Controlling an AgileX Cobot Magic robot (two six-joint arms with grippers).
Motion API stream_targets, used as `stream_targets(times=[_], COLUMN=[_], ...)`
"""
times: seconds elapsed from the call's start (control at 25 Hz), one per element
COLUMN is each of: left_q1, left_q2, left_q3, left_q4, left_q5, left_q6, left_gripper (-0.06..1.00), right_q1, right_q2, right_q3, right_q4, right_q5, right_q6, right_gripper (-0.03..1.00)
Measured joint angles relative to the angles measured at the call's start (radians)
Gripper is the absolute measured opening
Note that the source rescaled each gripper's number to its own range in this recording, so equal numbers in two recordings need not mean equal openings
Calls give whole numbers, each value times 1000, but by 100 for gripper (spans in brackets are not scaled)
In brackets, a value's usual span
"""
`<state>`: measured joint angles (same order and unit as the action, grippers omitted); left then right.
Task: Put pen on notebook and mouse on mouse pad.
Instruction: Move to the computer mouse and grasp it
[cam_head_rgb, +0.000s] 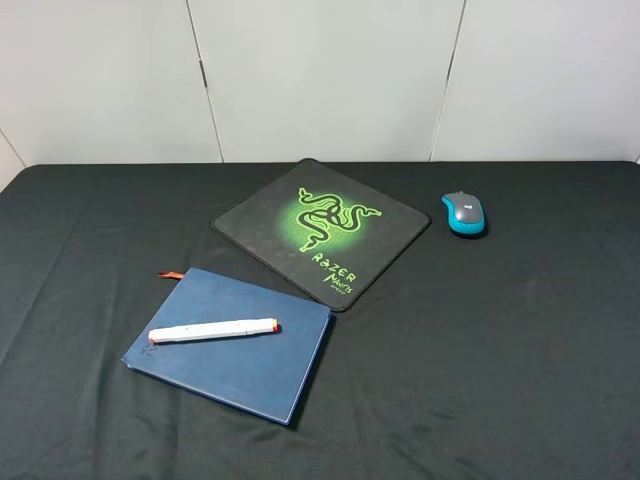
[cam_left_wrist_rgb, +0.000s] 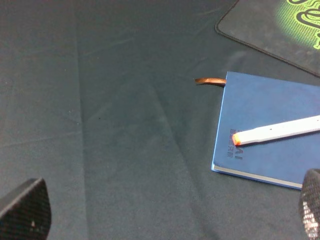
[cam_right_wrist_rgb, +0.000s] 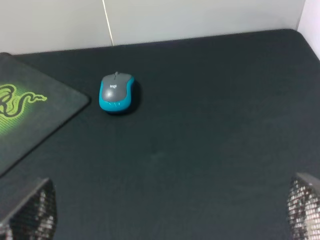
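Note:
The white pen (cam_head_rgb: 213, 331) with orange-red ends lies across the dark blue notebook (cam_head_rgb: 235, 365) at the front left; the left wrist view shows the pen (cam_left_wrist_rgb: 277, 131) on the notebook (cam_left_wrist_rgb: 270, 100) too. On the black cloth, right of the black mouse pad (cam_head_rgb: 322, 226) with its green logo, sits the teal mouse (cam_head_rgb: 464, 213), apart from the pad. Neither arm shows in the exterior high view. My left gripper (cam_left_wrist_rgb: 167, 215) is open over bare cloth beside the notebook. Well short of the mouse (cam_right_wrist_rgb: 116, 92), my right gripper (cam_right_wrist_rgb: 166, 215) is open, a corner of the mouse pad (cam_right_wrist_rgb: 45, 117) to one side.
A black cloth (cam_head_rgb: 520, 340) covers the whole table. A pale panelled wall (cam_head_rgb: 320, 70) stands behind the far edge. The notebook's orange-red ribbon (cam_head_rgb: 172, 274) sticks out at its far corner.

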<state>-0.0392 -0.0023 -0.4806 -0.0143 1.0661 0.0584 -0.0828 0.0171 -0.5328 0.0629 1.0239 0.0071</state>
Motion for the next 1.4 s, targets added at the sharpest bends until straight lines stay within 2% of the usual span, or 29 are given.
stream_targets(times=[0.24,0.68,1.08,1.4], left_q1=[0,0,0,0], left_q2=[0,0,0,0], left_q3=[0,0,0,0], left_q4=[0,0,0,0], left_q5=[0,0,0,0], left_q6=[0,0,0,0], left_gripper=[100,100,100,100], right_q1=[0,0,173,184], right_q2=[253,842,1316,1602], right_q3=[-164,-473,-699,-871], right_q4=[-48,-42,-52,-42], right_q5=[-8,-11,-11,19], right_q6=[-7,-65,-73,-50], right_gripper=[100,100,100,100])
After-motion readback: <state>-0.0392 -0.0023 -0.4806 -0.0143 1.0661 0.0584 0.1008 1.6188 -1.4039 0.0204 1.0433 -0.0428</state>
